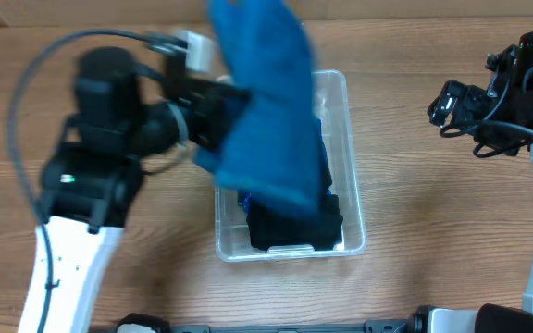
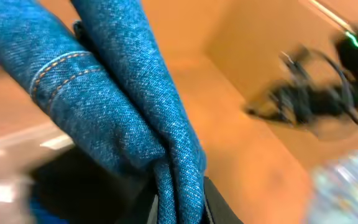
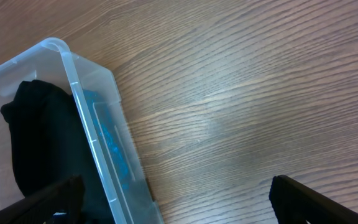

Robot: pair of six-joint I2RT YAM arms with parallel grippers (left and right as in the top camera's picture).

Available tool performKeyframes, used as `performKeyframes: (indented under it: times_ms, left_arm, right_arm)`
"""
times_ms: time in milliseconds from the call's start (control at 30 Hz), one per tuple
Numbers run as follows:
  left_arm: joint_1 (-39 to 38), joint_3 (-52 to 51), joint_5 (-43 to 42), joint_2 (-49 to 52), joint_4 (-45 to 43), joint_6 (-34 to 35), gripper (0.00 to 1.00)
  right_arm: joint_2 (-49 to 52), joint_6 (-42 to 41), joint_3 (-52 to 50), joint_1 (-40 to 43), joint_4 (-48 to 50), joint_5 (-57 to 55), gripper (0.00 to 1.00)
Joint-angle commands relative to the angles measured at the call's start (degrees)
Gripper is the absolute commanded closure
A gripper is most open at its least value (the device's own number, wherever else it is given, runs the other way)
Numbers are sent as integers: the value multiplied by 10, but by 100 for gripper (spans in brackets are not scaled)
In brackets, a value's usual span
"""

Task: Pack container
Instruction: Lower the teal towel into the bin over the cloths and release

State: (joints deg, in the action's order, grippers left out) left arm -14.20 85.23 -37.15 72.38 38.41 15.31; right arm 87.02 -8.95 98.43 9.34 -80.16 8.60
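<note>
The clear plastic container (image 1: 350,139) sits at the table's middle with a black garment (image 1: 294,227) in its near end. My left gripper (image 1: 225,106) is shut on a blue denim garment (image 1: 271,102) and holds it lifted over the container's left side; the denim hangs down and hides much of the bin. In the left wrist view the denim (image 2: 117,106) is pinched between the fingers (image 2: 179,208). My right gripper (image 1: 452,106) is open and empty, raised over the table at the right. In the right wrist view the container wall (image 3: 98,143) and the black garment (image 3: 42,143) lie left of its fingers (image 3: 179,199).
Bare wooden table (image 1: 433,213) lies right of the container and on the left near the left arm's base. Something blue (image 3: 114,146) shows through the container wall beside the black garment.
</note>
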Motion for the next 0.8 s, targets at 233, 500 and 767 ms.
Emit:
performKeyframes:
  times_ms: [233, 500, 767]
  left_arm:
    - [-167, 26, 200, 103, 39, 91, 96]
    - [-185, 15, 303, 109, -2, 170, 96]
    - [-211, 10, 281, 139, -34, 170, 96]
  right_arm:
    - [1, 4, 0, 0, 1, 1, 0]
    - [1, 4, 0, 0, 1, 1, 0]
    - [1, 4, 0, 0, 1, 1, 0]
